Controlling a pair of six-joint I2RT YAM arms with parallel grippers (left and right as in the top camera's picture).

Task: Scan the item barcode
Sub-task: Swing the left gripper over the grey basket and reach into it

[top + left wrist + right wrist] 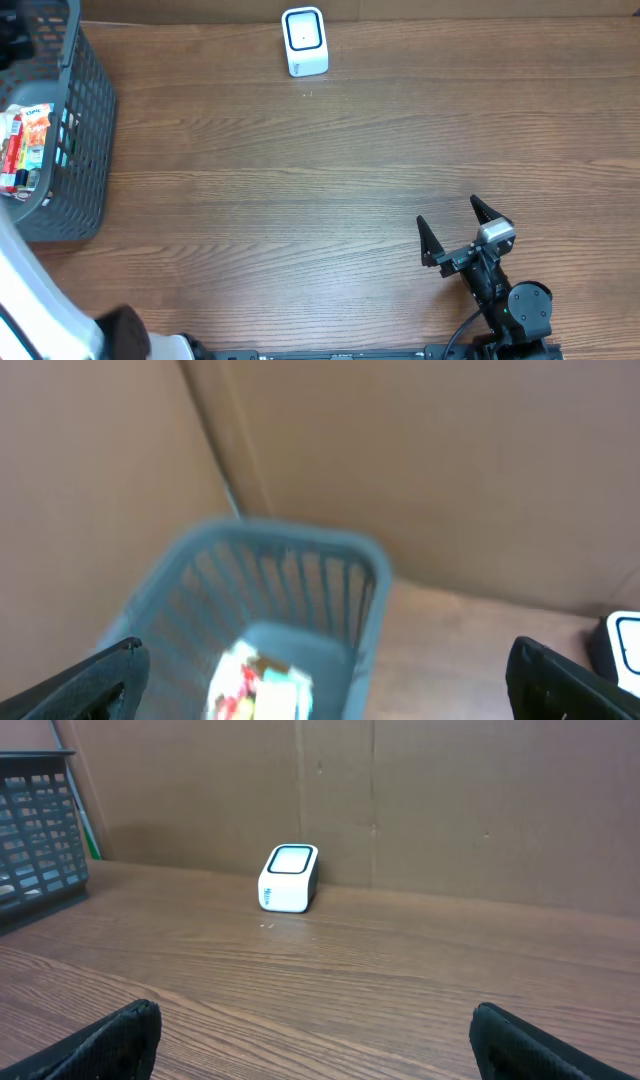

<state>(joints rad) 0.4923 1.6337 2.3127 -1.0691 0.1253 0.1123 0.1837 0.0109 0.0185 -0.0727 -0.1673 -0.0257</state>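
Several colourful packaged items (pixel 25 150) lie in a grey plastic basket (pixel 95 110) at the table's left edge. In the left wrist view they are a blurred bright patch (pixel 255 685) on the basket's floor. No barcode is legible. The white scanner (pixel 304 40) with its dark window stands at the far middle of the table. My left gripper (pixel 325 652) hovers open above the basket (pixel 290 545), nothing between its fingers. My right gripper (pixel 448 212) rests open over bare wood at the near right, facing the scanner (pixel 289 877), which is well ahead of it.
Brown cardboard walls (pixel 450 800) close off the back of the wooden table (pixel 300 200). The basket's corner (pixel 40 820) shows at the left of the right wrist view. The scanner's edge (pixel 625 645) peeks in at the right of the left wrist view.
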